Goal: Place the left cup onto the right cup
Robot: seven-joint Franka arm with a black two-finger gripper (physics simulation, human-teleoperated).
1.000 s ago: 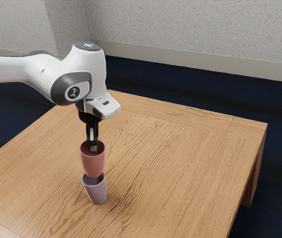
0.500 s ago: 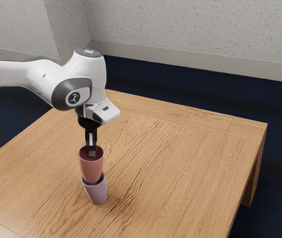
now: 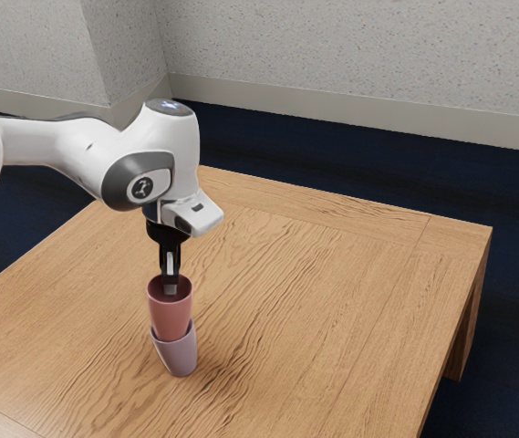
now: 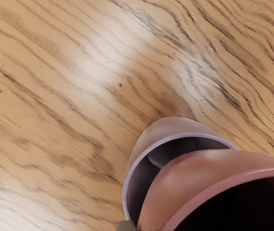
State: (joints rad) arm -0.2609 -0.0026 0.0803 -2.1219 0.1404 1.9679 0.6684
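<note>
A pink cup (image 3: pixel 170 310) stands nested in a lilac cup (image 3: pixel 177 350) on the wooden table (image 3: pixel 332 301), toward the exterior view's left front. My gripper (image 3: pixel 170 283) comes straight down from above, its black fingers pinching the pink cup's rim, shut on it. In the wrist view the pink cup (image 4: pixel 214 192) sits inside the lilac cup (image 4: pixel 146 154), whose rim shows around it just under my hand.
The table's far edge and its right edge (image 3: pixel 473 274) drop to a dark blue floor. A pale wall with a skirting board runs behind. Bare wood grain stretches to the exterior view's right of the cups.
My gripper has lowered the pink cup, which now sits deeper inside the lilac cup. The lilac cup has stayed in place.
</note>
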